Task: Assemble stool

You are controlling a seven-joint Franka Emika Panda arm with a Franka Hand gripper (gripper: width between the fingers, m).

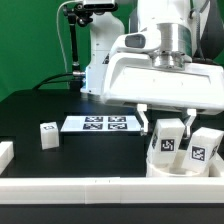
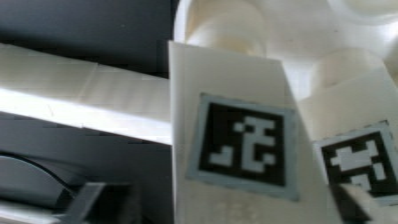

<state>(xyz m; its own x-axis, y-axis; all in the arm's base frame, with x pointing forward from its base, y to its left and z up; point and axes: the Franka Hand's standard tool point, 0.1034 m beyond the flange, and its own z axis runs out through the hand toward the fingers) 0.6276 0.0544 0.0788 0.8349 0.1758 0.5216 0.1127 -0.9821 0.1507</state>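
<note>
Upright, two legs (image 1: 168, 140) on seat (image 1: 157, 166), third leg (image 1: 48, 134) apart

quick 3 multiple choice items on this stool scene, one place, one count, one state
1. Relative to the marker board, the lone leg stands:
A. on it
B. at the exterior view's left of it
C. at the exterior view's right of it

2. How many legs stand on the seat?
A. none
B. four
C. two

3. The pincer is:
A. open, over the seat
B. shut on the lone leg
C. out of view

Answers:
1 B, it sits alone on the black table, clear of the board's left end.
2 C, two tagged legs rise from the disc.
3 A, its fingers stand apart, to either side of one leg's top.
</note>
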